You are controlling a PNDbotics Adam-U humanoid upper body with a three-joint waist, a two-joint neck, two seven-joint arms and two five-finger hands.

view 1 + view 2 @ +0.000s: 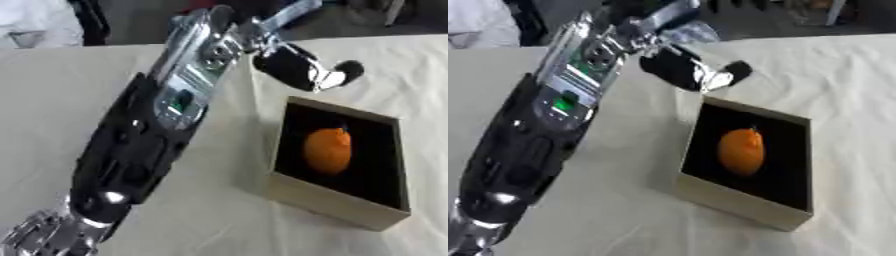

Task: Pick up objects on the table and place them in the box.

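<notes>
Left eye view is showing the left hand (302, 67) hovering just beyond the far edge of the box (332, 202), its dark fingers curling loosely around nothing. An orange fruit (328, 150) is lying inside the box, on the dark floor. It is looking round, light and smooth-skinned, probably best cupped around its middle. No readable labels are showing anywhere.

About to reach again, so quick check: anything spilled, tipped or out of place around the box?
Nothing stands out. The box sits flat on the cloth, set at an angle to the view, with the orange object lying inside. The left hand hangs above the box's far edge.
</notes>
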